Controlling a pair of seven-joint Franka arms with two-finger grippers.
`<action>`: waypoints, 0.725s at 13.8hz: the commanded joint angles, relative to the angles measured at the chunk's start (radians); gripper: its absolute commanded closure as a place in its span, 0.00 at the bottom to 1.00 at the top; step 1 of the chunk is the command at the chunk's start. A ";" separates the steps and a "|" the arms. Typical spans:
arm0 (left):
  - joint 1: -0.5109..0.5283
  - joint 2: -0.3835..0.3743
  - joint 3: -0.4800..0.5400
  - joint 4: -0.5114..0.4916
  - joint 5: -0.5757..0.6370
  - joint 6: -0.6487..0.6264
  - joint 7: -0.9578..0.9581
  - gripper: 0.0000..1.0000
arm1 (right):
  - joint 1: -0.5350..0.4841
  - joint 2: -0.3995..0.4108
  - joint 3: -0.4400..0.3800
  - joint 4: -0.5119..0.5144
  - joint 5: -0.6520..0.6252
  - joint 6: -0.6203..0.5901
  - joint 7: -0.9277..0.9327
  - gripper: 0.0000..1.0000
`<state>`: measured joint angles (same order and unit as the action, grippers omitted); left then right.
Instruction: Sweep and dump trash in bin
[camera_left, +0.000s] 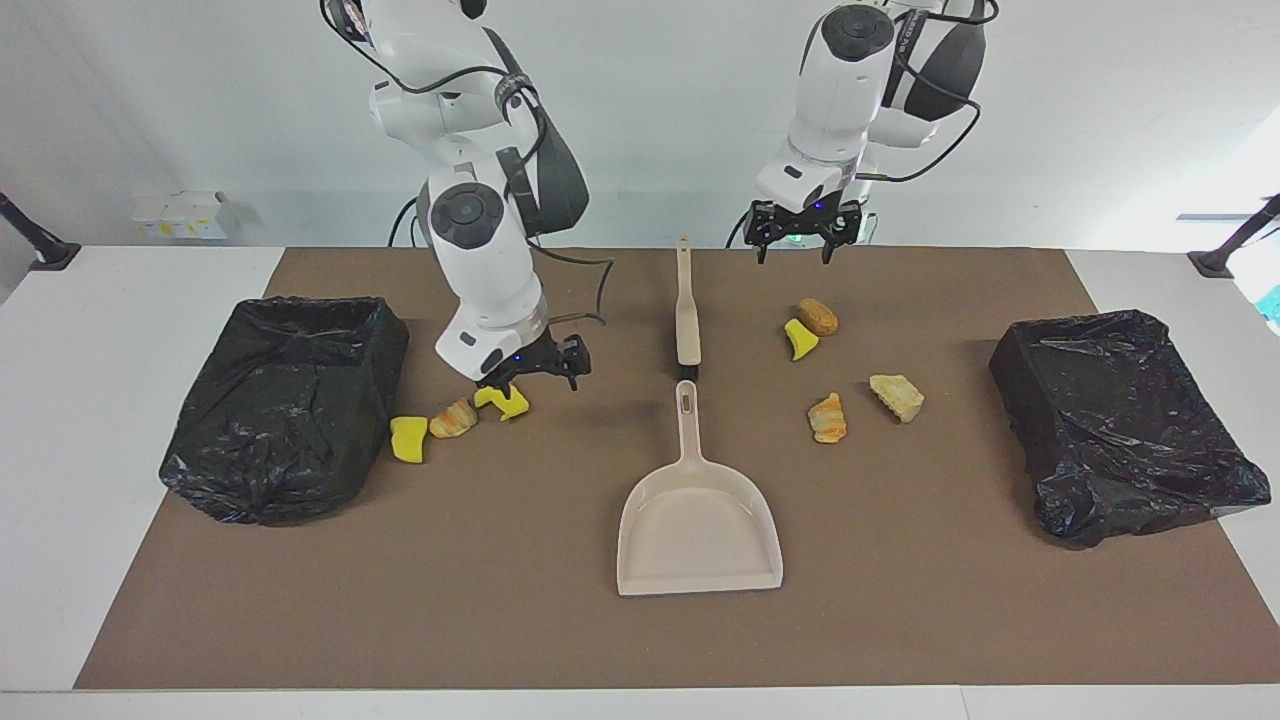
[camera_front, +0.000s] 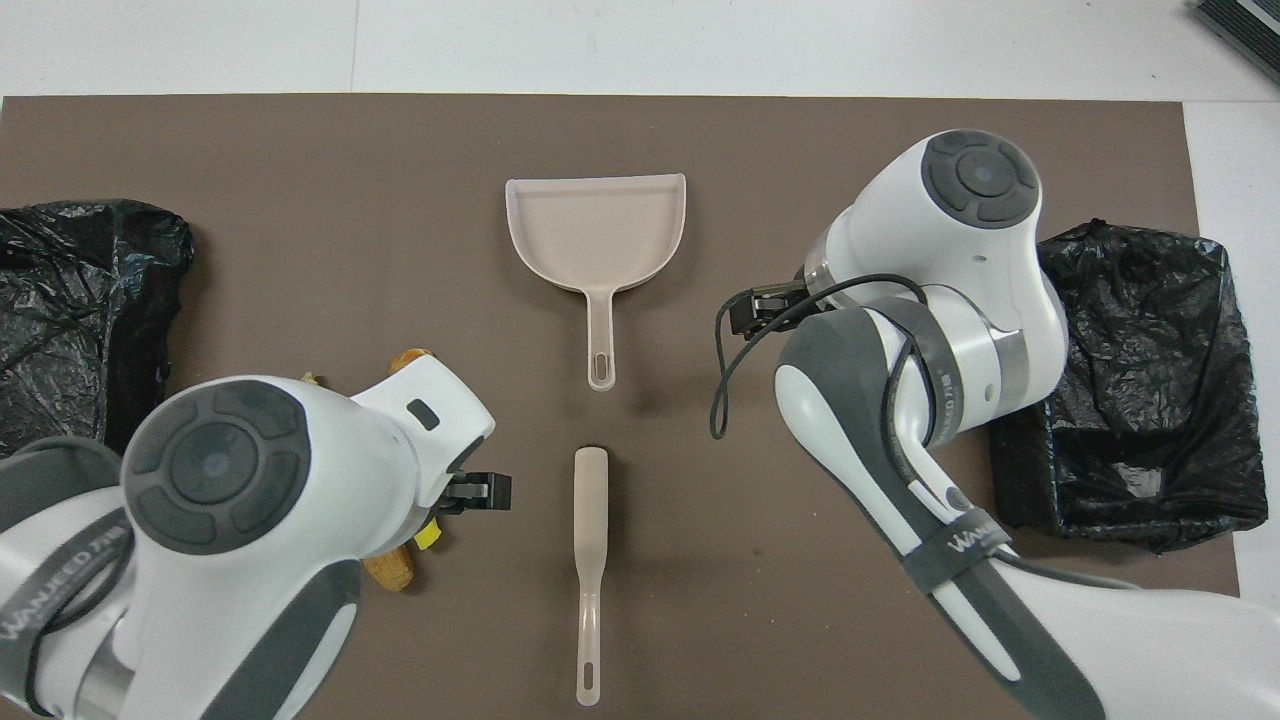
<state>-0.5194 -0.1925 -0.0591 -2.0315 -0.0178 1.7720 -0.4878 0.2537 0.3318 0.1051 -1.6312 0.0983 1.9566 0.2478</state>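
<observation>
I see two lined bins (camera_left: 285, 405) (camera_left: 1120, 425) flanking the mat for dumping. Dustpan (camera_left: 698, 525) and brush (camera_left: 687, 305) lie central, untouched. Trash (camera_left: 458, 418) (camera_left: 826, 417) sits scattered between. My right gripper (camera_left: 535, 372) and left gripper (camera_left: 795, 232) hover, spread, empty.

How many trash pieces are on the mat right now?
7. Three lie in a row beside the bin at the right arm's end: yellow, orange, yellow. Four lie toward the left arm's end: brown, yellow, orange, tan.
</observation>
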 joint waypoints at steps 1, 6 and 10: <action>-0.091 -0.067 0.019 -0.131 -0.011 0.078 -0.040 0.00 | 0.034 0.073 -0.002 0.071 0.047 0.060 0.045 0.00; -0.146 -0.070 0.016 -0.199 -0.013 0.121 -0.069 0.00 | 0.145 0.254 -0.002 0.290 0.046 0.097 0.198 0.00; -0.249 -0.048 0.018 -0.250 -0.013 0.191 -0.207 0.00 | 0.206 0.335 -0.002 0.357 0.046 0.131 0.246 0.00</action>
<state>-0.7076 -0.2257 -0.0598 -2.2370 -0.0218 1.9198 -0.6255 0.4446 0.6144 0.1052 -1.3340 0.1276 2.0731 0.4730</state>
